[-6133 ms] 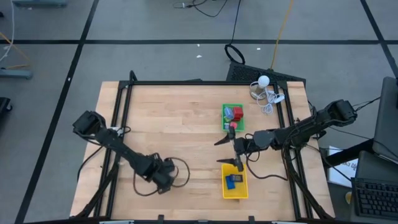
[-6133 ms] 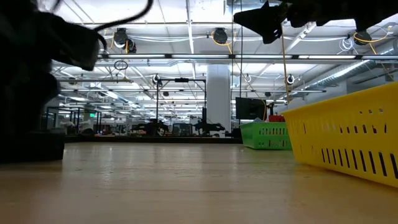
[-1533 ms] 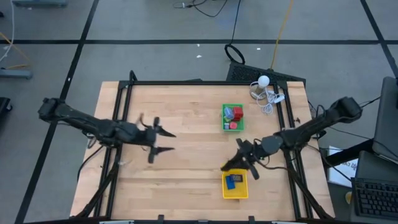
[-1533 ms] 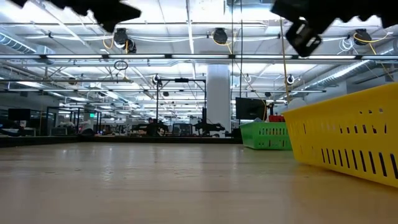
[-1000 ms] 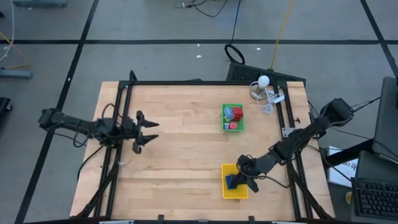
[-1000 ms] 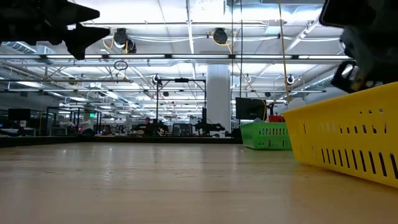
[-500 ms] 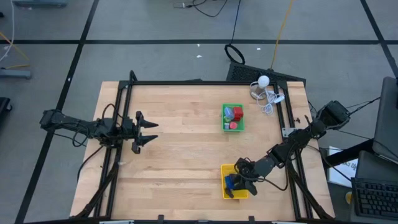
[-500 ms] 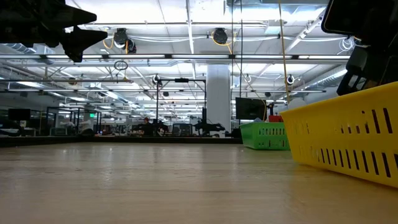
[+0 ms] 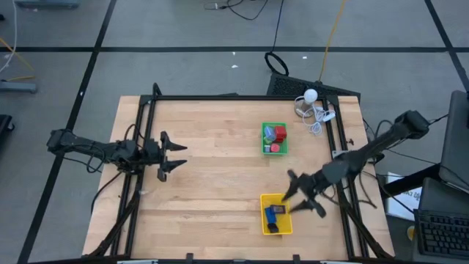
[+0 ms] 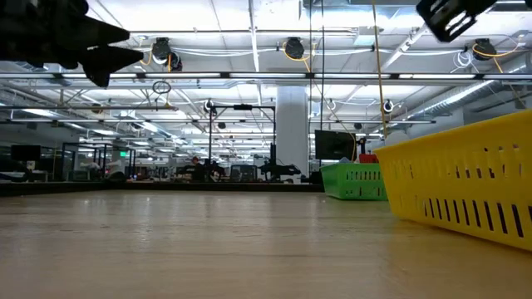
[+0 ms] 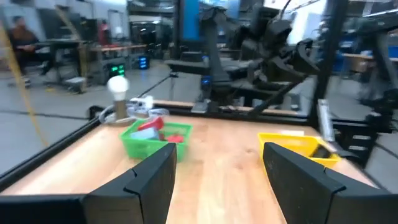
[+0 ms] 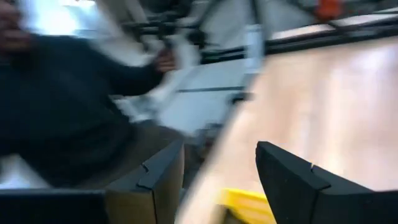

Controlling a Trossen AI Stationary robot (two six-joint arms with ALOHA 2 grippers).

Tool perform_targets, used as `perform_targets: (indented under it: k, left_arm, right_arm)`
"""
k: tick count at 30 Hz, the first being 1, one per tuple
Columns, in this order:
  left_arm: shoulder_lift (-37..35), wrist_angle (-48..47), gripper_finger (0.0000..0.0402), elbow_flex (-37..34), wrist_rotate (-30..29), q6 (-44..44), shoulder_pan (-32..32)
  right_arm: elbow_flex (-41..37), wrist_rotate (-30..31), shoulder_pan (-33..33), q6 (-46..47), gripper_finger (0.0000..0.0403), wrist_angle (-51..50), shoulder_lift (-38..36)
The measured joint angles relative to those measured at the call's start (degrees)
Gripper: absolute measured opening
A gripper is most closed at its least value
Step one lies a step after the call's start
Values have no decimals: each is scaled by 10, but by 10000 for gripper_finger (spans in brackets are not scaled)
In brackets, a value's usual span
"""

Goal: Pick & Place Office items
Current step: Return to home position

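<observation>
The green tray holds red and light blue office items; it also shows as the green tray in the left wrist view. The yellow tray near the table's near edge holds a blue piece and a dark piece. My right gripper hangs open above the yellow tray's right side, touching nothing. My left gripper is open and raised over the table's left part, its fingers pointing toward the trays. In the low view the yellow tray fills the right.
A white round lamp with coiled cable lies at the table's far right corner. Bare wood spreads between the two arms. A person in dark clothing shows past the table in the blurred right wrist view.
My right gripper has come up out of the yellow tray, swinging up and toward the table's right edge; its wrist view is blurred by the motion. A dark piece now shows in the tray's near part. My left arm has risen and moved across.
</observation>
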Motion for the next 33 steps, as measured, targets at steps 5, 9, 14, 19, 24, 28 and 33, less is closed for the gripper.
perform_targets:
  k: [5,9,14,19,24,28,33]
  left_arm:
    - [-26,-16,244,0,-52,-16,14]
    - [-33,-9,244,0,-40,-14,22]
    - [-31,-18,244,0,-33,-9,29]
    - [-32,-17,244,0,-38,19,30]
    - [-32,-12,244,0,-39,26,30]
    - [-32,-23,244,0,-37,26,30]
    - [-32,-28,244,0,-35,26,30]
  right_arm:
    - [-53,149,-19,-116,187,-21,-101]
    - [-146,155,-84,-142,187,92,-161]
    - [-259,92,-171,-117,189,177,-216]
    - [-311,66,-238,-103,187,169,-286]
    - [-311,54,-283,-128,189,109,-325]
    - [-312,55,-306,-168,187,94,-328]
    - [-312,63,-337,-165,190,27,-336]
